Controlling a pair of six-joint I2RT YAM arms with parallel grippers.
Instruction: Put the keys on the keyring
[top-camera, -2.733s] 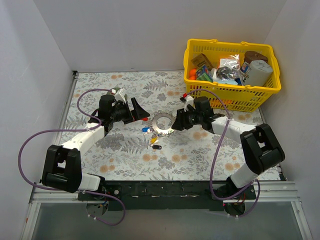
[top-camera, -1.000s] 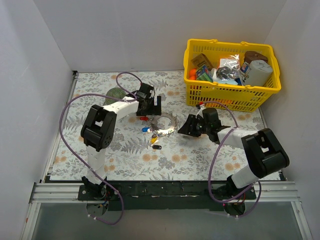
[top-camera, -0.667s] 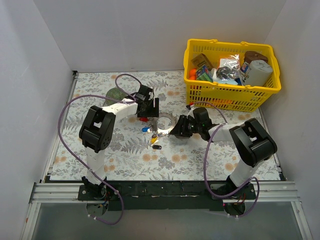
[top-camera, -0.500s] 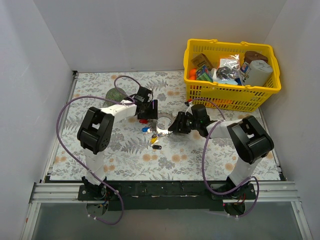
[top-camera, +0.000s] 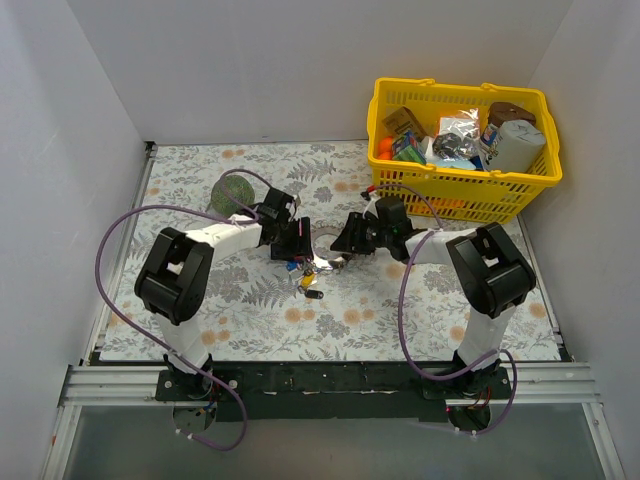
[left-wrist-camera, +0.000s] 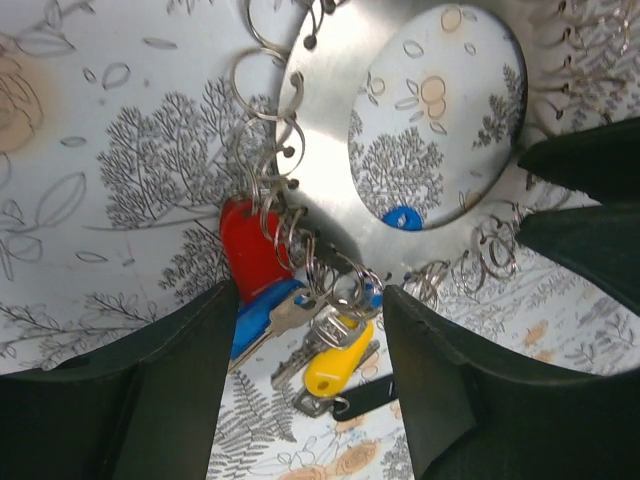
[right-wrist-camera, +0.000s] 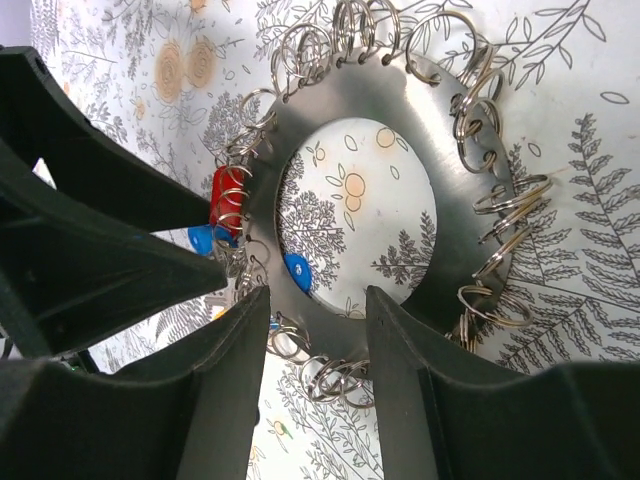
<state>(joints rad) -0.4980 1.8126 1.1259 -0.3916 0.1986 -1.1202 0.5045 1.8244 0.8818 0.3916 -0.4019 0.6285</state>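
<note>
1. A cloth printed with leaves and flowers (top-camera: 400, 310) covers the table under the keyring (left-wrist-camera: 335, 150); plain white walls (top-camera: 250, 70) close in the far side and both flanks.
2. Far left of the keyring and behind it sits a green ball (top-camera: 232, 188), apart from it; a purple cable (top-camera: 130, 215) loops over the cloth on that side.
3. The left gripper (left-wrist-camera: 310, 292) reaches in at the keyring's left edge; its jaws stand partly apart astride the keys; whether they press on them I cannot tell.
4. The keys (left-wrist-camera: 250, 255) lie bunched on the cloth at the keyring's near-left edge, touching it: red, blue, yellow and black heads; one more blue head (left-wrist-camera: 403, 217) shows through the open centre.
5. The keyring lies flat mid-table; small split rings (right-wrist-camera: 490, 200) hang all round its outer edge and crowd over the keys.
6. The right gripper (right-wrist-camera: 318, 295) comes in from the keyring's right; its jaws stand half wide above the band, holding nothing.
7. Far right of the keyring and behind it, a yellow basket (top-camera: 465, 190) holds packets and a tub.
</note>
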